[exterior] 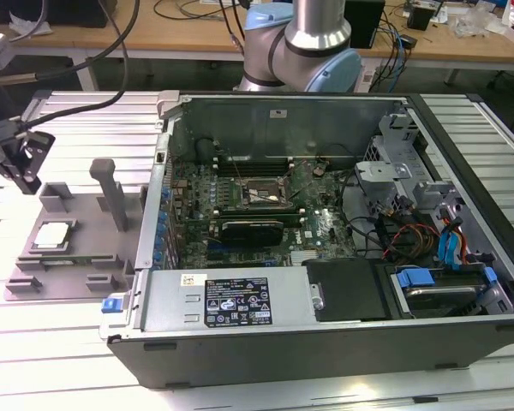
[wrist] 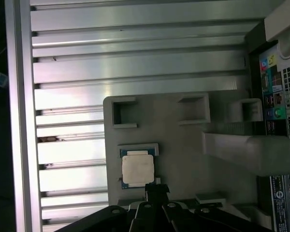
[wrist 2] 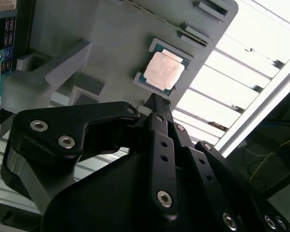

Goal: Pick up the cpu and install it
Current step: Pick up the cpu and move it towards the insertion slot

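Claw [wrist 2: 155,99] pressed together, hovering near cpu [wrist 2: 163,71] edge, cpu flat in grey fixture [wrist 2: 111,43], slatted table [wrist: 135,58] beyond

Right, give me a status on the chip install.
Nothing looks done yet: the chip lies in its pocket on the grey fixture, outside the computer case. In hand: the hand hangs close to the chip, shut and empty, not gripping it. Left: both the pickup and seating the chip in the socket on the board.
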`<control>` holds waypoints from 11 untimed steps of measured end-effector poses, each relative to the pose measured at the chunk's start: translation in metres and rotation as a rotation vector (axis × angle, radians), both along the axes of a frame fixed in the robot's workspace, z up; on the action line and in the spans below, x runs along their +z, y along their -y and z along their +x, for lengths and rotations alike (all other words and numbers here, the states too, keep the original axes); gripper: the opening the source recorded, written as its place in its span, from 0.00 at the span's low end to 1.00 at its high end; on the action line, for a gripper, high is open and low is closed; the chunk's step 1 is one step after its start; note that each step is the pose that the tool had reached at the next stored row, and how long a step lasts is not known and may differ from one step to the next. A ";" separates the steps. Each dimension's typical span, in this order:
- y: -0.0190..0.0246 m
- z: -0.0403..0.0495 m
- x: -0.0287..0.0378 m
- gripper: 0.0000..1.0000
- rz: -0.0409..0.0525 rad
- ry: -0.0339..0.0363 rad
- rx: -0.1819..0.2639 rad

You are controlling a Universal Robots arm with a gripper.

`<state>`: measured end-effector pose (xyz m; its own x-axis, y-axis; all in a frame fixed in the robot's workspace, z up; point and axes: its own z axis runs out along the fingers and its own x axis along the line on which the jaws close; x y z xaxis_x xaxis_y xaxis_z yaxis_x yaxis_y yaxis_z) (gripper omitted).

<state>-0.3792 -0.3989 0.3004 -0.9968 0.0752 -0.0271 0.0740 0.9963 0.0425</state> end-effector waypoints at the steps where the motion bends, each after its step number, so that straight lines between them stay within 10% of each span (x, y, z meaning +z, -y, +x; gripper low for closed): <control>1: 0.0000 -0.0008 -0.0003 0.11 0.0000 -0.0001 0.000; 11: 0.0017 -0.0096 -0.0239 0.11 0.0001 -0.0001 0.000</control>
